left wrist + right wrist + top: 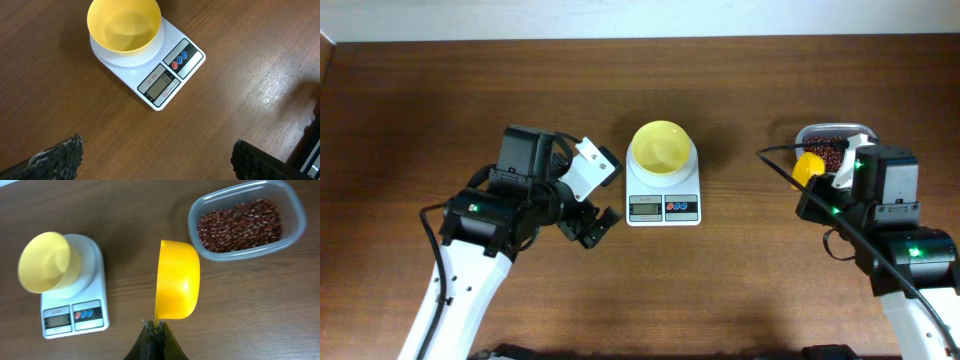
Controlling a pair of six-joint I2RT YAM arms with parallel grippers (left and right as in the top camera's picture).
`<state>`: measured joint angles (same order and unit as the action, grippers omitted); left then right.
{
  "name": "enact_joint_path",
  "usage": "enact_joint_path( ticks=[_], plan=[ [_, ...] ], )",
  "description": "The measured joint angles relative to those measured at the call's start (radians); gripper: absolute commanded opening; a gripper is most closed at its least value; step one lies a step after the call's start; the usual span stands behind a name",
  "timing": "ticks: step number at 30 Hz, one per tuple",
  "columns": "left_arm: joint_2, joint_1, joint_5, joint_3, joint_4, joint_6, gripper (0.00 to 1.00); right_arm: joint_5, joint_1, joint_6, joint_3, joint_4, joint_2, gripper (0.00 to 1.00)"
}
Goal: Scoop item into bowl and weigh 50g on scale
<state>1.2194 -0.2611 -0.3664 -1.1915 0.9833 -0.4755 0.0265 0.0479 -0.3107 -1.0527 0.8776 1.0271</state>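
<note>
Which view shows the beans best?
Right wrist: the beans fill the clear tub, with nothing blocking them. Overhead shows only a small patch, partly hidden by the scoop and right arm. Left wrist shows none.

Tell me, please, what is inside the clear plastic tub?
The clear tub holds small reddish-brown beans, spread over its whole floor. The floor itself is covered by them, so how deep they lie cannot be seen.

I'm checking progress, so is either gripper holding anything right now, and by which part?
The right gripper grips the yellow scoop by its rim; the left gripper is open and empty.
</note>
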Motion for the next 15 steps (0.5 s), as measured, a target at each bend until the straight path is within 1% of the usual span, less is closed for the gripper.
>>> enact_joint_path(
  ticks=[5, 10, 13, 15],
  plan=[
    [0.000, 0.000, 0.000, 0.000, 0.000, 0.000, 0.99, -0.061, 0.000, 0.000, 0.000, -0.027, 0.019, 0.04],
    [0.000, 0.000, 0.000, 0.000, 0.001, 0.000, 0.99, -0.136, 0.000, 0.002, 0.000, -0.104, 0.097, 0.04],
    [0.000, 0.000, 0.000, 0.000, 0.000, 0.000, 0.99, -0.182, 0.000, 0.040, 0.000, -0.173, 0.139, 0.04],
    [0.000, 0.000, 0.000, 0.000, 0.001, 0.000, 0.99, -0.220, 0.000, 0.093, 0.000, -0.236, 0.151, 0.04]
  ],
)
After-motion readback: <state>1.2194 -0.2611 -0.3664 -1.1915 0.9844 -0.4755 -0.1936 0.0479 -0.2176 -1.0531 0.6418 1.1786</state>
